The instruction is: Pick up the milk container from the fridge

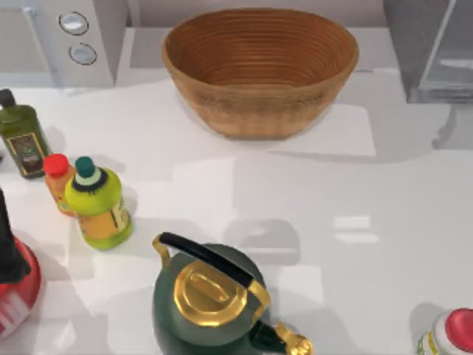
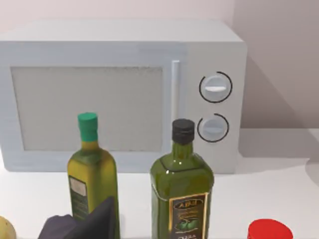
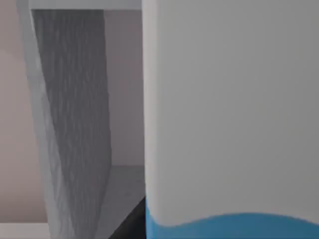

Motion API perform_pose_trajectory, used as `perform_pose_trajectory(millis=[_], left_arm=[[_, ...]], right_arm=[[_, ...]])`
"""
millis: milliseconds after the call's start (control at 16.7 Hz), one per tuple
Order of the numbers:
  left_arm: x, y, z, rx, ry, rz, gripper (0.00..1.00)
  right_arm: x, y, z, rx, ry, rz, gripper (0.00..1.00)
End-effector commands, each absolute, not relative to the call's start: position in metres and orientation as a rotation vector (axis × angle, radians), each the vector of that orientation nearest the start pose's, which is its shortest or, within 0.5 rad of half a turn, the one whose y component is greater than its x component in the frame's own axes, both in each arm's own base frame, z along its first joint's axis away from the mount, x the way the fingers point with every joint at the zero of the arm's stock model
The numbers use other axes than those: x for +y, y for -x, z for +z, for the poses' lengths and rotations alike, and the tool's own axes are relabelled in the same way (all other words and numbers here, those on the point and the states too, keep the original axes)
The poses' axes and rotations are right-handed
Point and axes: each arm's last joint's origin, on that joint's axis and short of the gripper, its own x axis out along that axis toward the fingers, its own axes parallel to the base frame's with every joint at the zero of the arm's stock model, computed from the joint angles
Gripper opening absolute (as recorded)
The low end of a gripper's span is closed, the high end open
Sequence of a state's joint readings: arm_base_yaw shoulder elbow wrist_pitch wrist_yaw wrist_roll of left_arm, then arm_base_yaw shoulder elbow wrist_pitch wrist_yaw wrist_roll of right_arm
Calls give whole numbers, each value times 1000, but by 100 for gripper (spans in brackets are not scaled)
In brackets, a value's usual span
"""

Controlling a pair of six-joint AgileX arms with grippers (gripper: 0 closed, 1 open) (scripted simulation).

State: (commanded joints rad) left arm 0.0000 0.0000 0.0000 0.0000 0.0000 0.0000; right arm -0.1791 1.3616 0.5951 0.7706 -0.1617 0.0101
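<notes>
- Right wrist view: milk container (image 3: 229,119) very close up, white upper surface with the blue body starting at a curved edge low down.
- Behind it, the fridge (image 3: 75,124): grey textured inner wall, pale frame edge, a shelf floor running under the carton. Carton sits in or right at the fridge opening; cannot tell which.
- Top view: fridge (image 1: 432,48) at far right of the worktop (image 1: 310,214), dark grey body, pale panel in a light metal frame.
- Right gripper: cannot tell whether spread or pinching the carton.
- Left gripper: state cannot tell either.
- Left wrist view faces the light grey microwave (image 2: 124,94) with two round knobs; in front of it a green-capped oil bottle (image 2: 92,174) and a black-capped olive oil bottle (image 2: 182,189), standing side by side, apart.
- Top view, far centre: wicker basket (image 1: 260,70).
- Left side: yellow-green bottle with teal cap (image 1: 97,203) touching or just beside a small orange bottle with red cap (image 1: 58,181).
- Near centre: dark green kettle (image 1: 214,296), gold lid, black handle, spout pointing right.
</notes>
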Motion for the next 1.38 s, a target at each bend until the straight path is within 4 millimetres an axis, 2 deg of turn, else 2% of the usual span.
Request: perform_pose_trajectory(millis=[180,300,480,600,780,960,1380], left_arm=[[-1,-106,160,0,0,0,100],[-1,-106,160,0,0,0,100],[-1,-106,160,0,0,0,100],[-1,-106,160,0,0,0,100],[-1,-106,160,0,0,0,100],[-1,-106,160,0,0,0,100],[-1,-106,160,0,0,0,100]], right_arm=[[-28,-228,245,-16,7,-6,0],[-19,-190,242,-24,5,-6,0],[-10,-145,221,-30,2,-6,0],[-6,-125,203,-27,0,-5,0],[-3,-111,177,-14,-1,-2,0],[-1,-106,162,-2,0,0,0],[-1,-106,160,1,-2,-1,0]])
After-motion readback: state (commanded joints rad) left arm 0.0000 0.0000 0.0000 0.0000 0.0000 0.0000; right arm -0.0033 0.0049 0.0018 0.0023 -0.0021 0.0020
